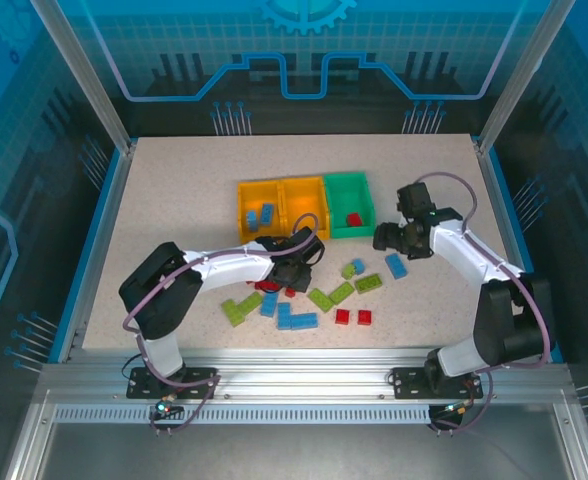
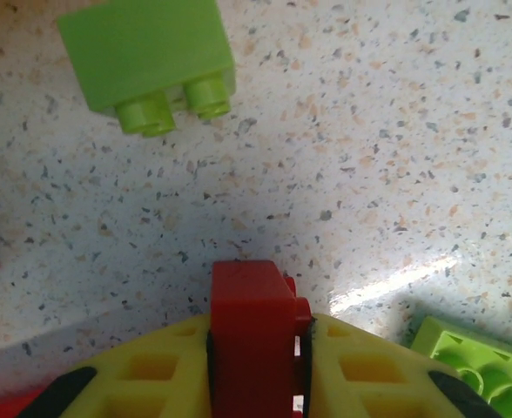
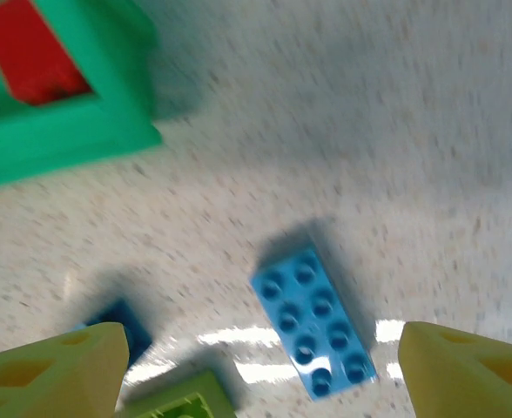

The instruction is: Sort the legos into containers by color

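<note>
Where the loose legos (image 1: 319, 300) lie scattered on the tabletop (image 1: 174, 200) in front of the containers (image 1: 284, 183), the left claw (image 2: 254, 348) is clamped on a red brick (image 2: 252, 300), its yellow fingers (image 2: 186, 344) pressed to both sides. A lime brick (image 2: 147, 61) lies just beyond. The right claw (image 3: 258, 348) stands wide open over a blue brick (image 3: 315, 322), gripping nothing. Nearby, the green bin (image 3: 64, 131) holds a red piece (image 3: 34, 57); the leftmost orange-yellow bin (image 1: 242, 210) holds blue ones (image 1: 262, 213).
</note>
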{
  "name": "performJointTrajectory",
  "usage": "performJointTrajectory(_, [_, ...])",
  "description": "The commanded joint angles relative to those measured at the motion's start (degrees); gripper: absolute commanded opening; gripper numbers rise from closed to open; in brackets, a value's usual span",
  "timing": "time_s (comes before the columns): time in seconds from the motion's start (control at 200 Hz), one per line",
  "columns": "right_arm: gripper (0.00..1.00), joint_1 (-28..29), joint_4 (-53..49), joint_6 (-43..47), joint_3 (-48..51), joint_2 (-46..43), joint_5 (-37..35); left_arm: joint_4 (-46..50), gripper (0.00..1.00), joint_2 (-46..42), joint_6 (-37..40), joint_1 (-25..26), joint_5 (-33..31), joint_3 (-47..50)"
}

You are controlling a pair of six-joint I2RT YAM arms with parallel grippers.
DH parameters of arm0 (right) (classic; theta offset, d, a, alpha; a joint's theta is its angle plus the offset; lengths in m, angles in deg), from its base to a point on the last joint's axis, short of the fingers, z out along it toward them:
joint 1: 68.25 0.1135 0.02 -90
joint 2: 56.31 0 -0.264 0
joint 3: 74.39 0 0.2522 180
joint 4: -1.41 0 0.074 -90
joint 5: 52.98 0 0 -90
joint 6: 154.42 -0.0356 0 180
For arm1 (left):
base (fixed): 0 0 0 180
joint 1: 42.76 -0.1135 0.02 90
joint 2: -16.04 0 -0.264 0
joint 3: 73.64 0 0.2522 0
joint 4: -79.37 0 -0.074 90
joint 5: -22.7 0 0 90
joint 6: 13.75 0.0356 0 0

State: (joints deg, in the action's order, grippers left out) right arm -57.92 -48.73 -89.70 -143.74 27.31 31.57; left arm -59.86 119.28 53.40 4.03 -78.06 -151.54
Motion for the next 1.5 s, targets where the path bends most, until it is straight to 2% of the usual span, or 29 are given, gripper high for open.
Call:
performJointTrajectory(0.0, [0.83, -1.51, -0.83, -0.9, 2.21, -1.34, 4.71, 1.67, 0.2, 0.77, 0.57, 0.41, -0.32, -1.81])
performJointTrajectory(0.325, [0.82, -1.45, 0.41, -0.06, 3.83, 4.45, 5.73, 2.83, 0.15, -1.53, 1.26, 0.41, 0.48, -6.94])
performJointTrajectory(0.5, [0.8, -1.37, 1.21, -0.37, 4.09, 7.28, 5.75, 3.84, 0.15, -0.22, 4.21, -0.37, 1.66, -16.01])
performJointTrajectory(0.745, [0.74, -1.28, 1.74, -1.24, 4.52, 8.59, 2.57, 2.89, 0.16, 8.55, 6.15, -4.88, 9.81, -33.28])
performJointTrajectory(0.98, [0.71, -1.27, 2.57, -1.94, 4.88, 8.26, 1.85, 2.46, 0.16, 20.33, 2.05, -9.49, 17.87, -45.91])
performJointTrajectory(1.321, [0.61, -1.25, 3.84, -2.42, 5.5, 9.87, -0.06, 3.1, 0.2, 29.39, -2.61, -11.36, 19.58, -56.08])
performJointTrajectory(1.496, [0.53, -1.12, 4.47, -1.91, 5.56, 10.9, -0.17, 2.52, 0.28, 30.26, -4.46, -11.62, 19.99, -56.79])
